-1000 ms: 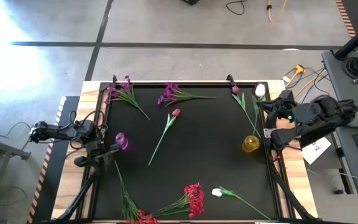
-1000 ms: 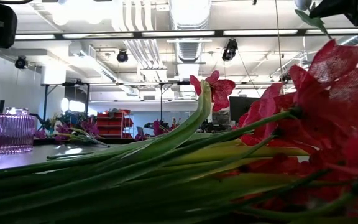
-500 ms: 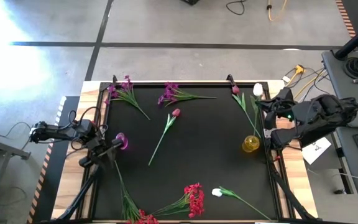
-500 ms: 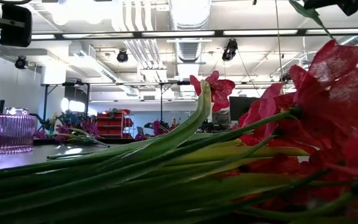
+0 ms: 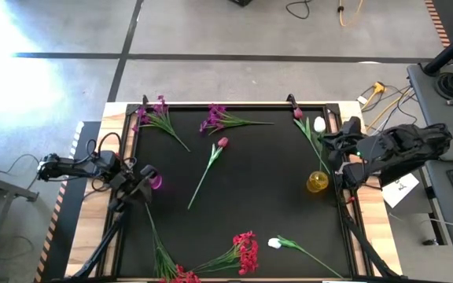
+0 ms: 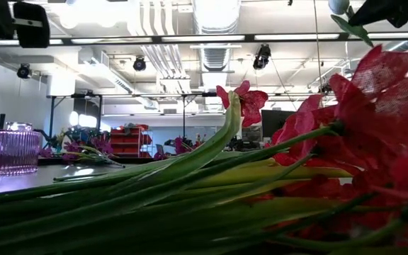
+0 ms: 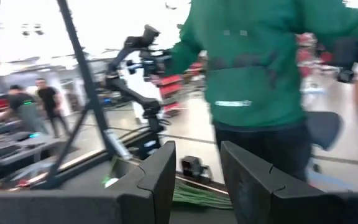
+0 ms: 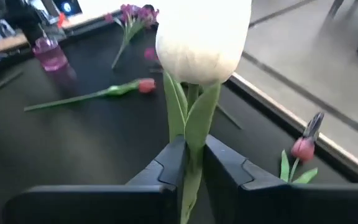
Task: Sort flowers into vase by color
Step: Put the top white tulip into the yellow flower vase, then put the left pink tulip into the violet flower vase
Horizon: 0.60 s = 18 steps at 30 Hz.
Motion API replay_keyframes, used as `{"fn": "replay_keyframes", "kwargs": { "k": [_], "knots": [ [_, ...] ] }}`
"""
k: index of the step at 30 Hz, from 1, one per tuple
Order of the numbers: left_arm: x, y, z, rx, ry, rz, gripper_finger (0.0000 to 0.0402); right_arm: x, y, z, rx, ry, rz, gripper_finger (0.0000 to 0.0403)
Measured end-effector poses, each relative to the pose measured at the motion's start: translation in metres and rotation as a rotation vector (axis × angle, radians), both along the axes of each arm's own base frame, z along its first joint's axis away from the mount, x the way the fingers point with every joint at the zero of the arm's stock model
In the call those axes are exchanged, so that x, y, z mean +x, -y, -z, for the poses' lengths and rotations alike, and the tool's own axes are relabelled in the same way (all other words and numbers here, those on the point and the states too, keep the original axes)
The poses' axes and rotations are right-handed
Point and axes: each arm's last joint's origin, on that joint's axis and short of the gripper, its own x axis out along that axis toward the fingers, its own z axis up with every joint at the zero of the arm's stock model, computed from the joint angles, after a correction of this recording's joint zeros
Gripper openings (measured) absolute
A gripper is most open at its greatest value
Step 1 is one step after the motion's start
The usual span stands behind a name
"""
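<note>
My right gripper point(image 8: 194, 171) is shut on a white tulip point(image 8: 204, 40), lifted above the table's right edge, beyond the yellow vase point(image 5: 317, 182); in the high view its bud point(image 5: 319, 124) shows left of the arm. My left gripper point(image 7: 194, 180) is open and empty, hovering beside the purple vase point(image 5: 156, 181). Lying flat on the black mat are purple clusters point(image 5: 156, 114) point(image 5: 219, 118), a pink tulip point(image 5: 215, 161), another pink tulip point(image 5: 299, 115), red clusters point(image 5: 244, 251) and a second white tulip point(image 5: 274, 243). My right gripper pinches the white tulip's green stem point(image 8: 191, 143) just below the bud and leaves, between its two fingers point(image 8: 173, 165). The tulip is lifted clear of the table. Its bud point(image 6: 337, 6) points away from the fingers, upward.
A raised dark frame point(image 5: 340, 204) borders the mat. Red flowers and green stems point(image 6: 261, 184) fill the low view close to the camera. A person in a green top point(image 7: 260, 62) stands beyond the table in the left wrist view. The mat's middle point(image 5: 266, 169) is bare.
My right gripper has carried the white tulip a little toward the table's left and near side, closer to the yellow vase. My left gripper has moved toward the table's right and far side, up against the purple vase.
</note>
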Motion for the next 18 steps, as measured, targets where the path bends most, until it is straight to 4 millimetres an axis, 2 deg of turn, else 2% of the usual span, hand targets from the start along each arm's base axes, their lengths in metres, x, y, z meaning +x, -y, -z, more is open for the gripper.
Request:
{"fn": "replay_keyframes", "kwargs": {
  "k": [7,13,18],
  "knots": [
    [0.000,0.000,0.000,-0.005,-0.006,-0.018,0.0114,0.001,-0.003,-0.003,0.089,-0.109,-0.045,0.0125],
    [0.000,-0.001,-0.001,-0.065,-0.050,-0.011,0.0114,0.005,-0.007,-0.020,0.155,-0.252,-0.047,0.0176],
    [0.003,-0.007,-0.009,-0.165,0.013,-0.261,0.0114,0.017,-0.010,-0.044,0.147,-0.307,-0.044,0.0195]
  ]
}}
